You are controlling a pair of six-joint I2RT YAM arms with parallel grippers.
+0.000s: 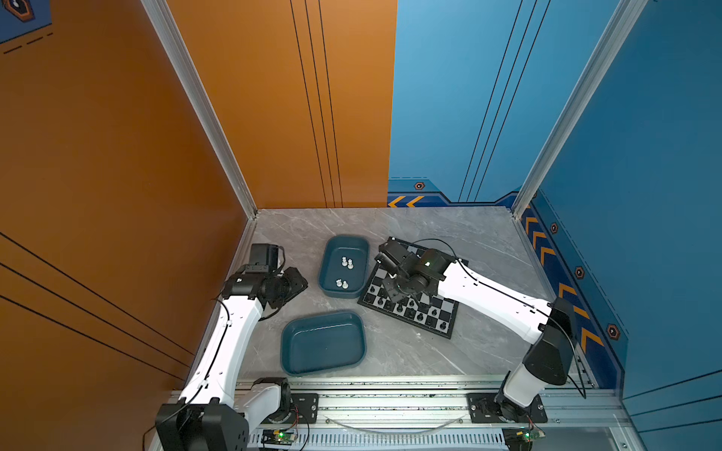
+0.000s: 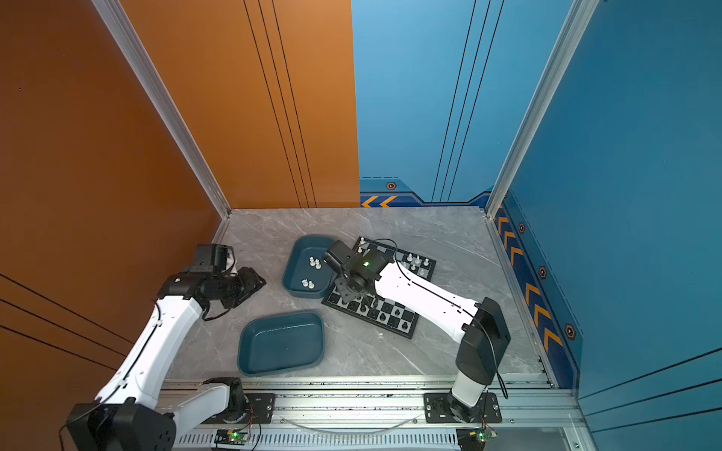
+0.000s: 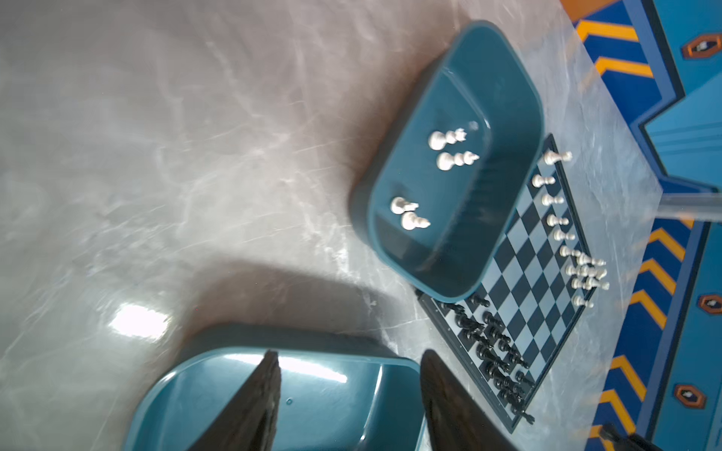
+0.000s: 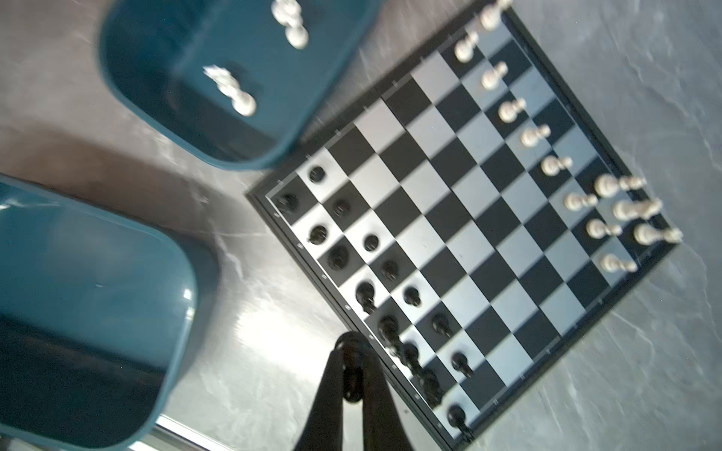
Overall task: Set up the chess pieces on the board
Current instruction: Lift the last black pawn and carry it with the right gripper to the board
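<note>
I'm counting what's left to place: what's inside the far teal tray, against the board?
Four white chess pieces, in two pairs, on the tray floor; no black ones. In a top view the whole floor shows, so nothing there is covered.

The left arm (image 1: 230,339) and right arm (image 1: 496,300) are wearing white shells with black joints and thin black cables (image 1: 504,293); the left gripper (image 3: 349,353) is showing tapered black fingers (image 3: 258,398).

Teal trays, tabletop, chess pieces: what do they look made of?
Teal trays: likely moulded plastic, glossy; sharp highlights on rounded rims.
Tabletop: polished grey marble look, veining and glare; stone or laminate, unclear.
Chess pieces: probably plastic, smooth; too blurred to be sure.
</note>
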